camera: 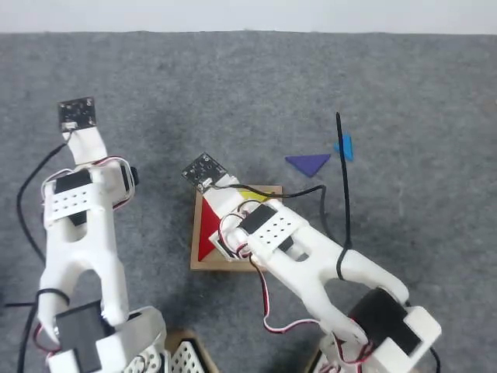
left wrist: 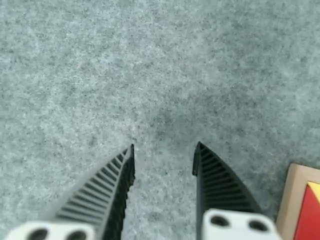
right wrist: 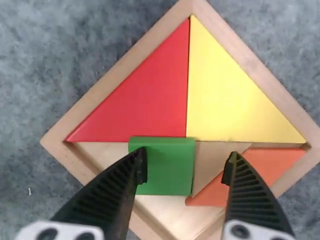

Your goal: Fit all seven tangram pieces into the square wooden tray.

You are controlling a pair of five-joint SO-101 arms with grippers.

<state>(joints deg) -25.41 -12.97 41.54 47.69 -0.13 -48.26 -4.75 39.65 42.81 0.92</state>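
Note:
The square wooden tray (right wrist: 120, 76) lies under my right arm. A large red triangle (right wrist: 145, 107) and a large yellow triangle (right wrist: 225, 100) fill its far half. A green square (right wrist: 167, 165) sits in the bare wooden half beside an orange piece (right wrist: 250, 172). My right gripper (right wrist: 184, 167) hangs open just above the green square, one finger (right wrist: 131, 175) over its edge. Outside the tray (camera: 195, 241), a purple triangle (camera: 308, 163) and a small blue piece (camera: 344, 147) lie on the carpet. My left gripper (left wrist: 165, 147) is open over bare carpet beside a tray corner (left wrist: 292, 200).
Grey carpet covers the whole table. A black cable (camera: 342, 186) runs from the right arm past the blue piece. The left arm (camera: 78, 225) stands to the left of the tray, with open carpet beyond it.

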